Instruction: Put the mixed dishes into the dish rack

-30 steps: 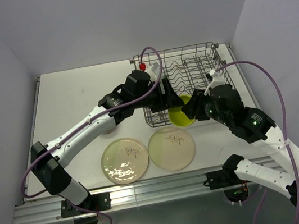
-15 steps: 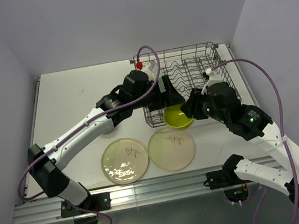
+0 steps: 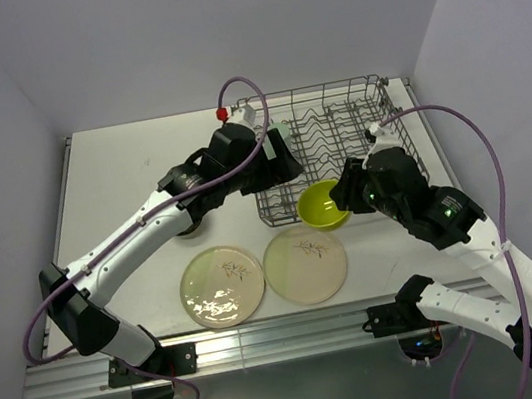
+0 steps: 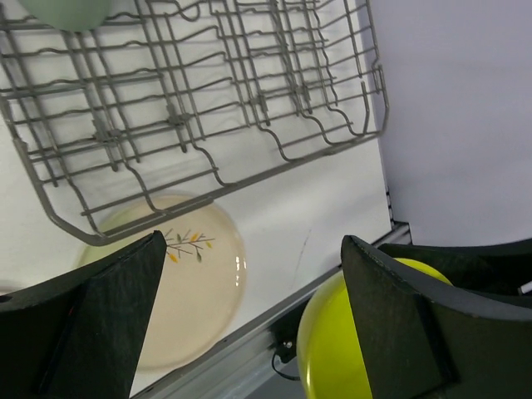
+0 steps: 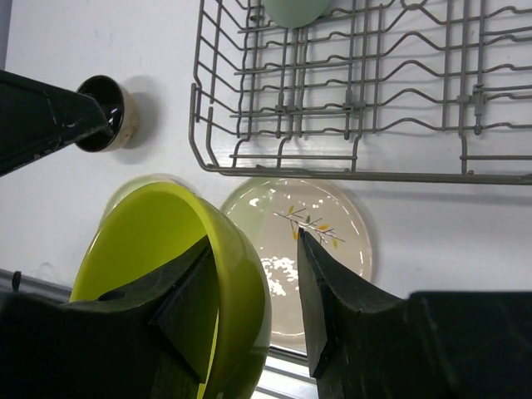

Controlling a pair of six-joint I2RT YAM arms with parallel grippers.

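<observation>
Nearest, on the near side of the right end effector (image 5: 256,283), two cream plates (image 3: 221,285) lie flat on the desk (image 3: 120,172), not yet loaded. That end effector pinches the lime-green bowl (image 3: 319,203) by its rim, just short of the dish rack (image 5: 357,173). The dark cup (image 5: 102,112) stands off to its left. The left end effector (image 4: 251,249) hovers wide open and empty. Beyond both, the mint cup (image 5: 293,10) seems racked already, so four pieces remain.

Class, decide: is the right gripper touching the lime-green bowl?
Touching. The right wrist view shows the right gripper straddling the rim of the lime-green bowl, its inner finger pressed against the inside wall.
</observation>
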